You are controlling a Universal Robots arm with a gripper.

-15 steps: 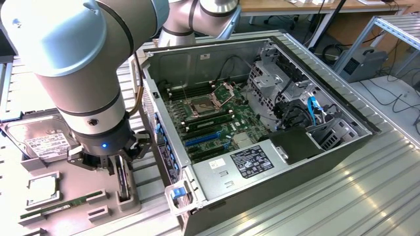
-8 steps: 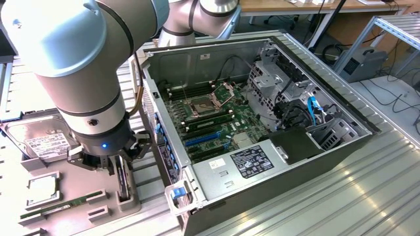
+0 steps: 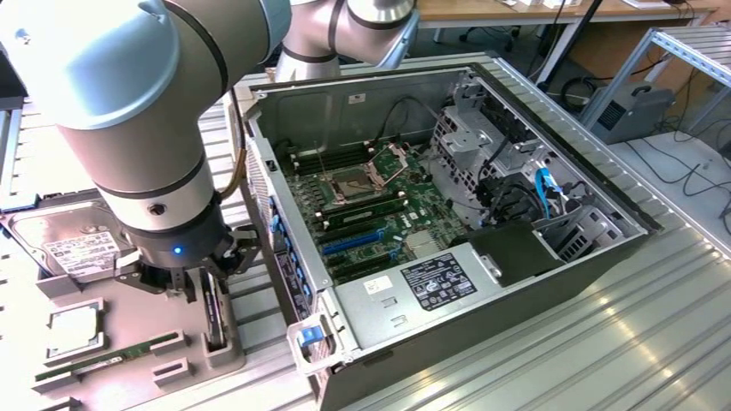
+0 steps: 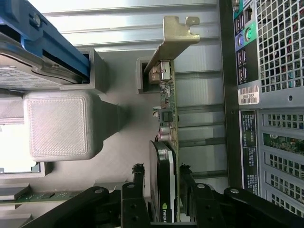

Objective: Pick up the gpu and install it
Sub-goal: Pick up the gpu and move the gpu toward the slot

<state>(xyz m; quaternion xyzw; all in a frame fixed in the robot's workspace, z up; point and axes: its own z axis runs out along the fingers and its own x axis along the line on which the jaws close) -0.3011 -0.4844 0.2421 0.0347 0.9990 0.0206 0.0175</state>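
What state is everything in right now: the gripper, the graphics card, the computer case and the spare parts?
graphics card: standing on edge, seated in the gray holder
gripper: open, straddling the graphics card
computer case: lying on its side, side panel off, inside exposed
hard drive: resting in the gray holder
memory stick: resting in the gray holder

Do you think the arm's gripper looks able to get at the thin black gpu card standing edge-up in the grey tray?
Probably yes: the open gripper straddles the thin black gpu card, one finger on each side, with nothing between them and it.
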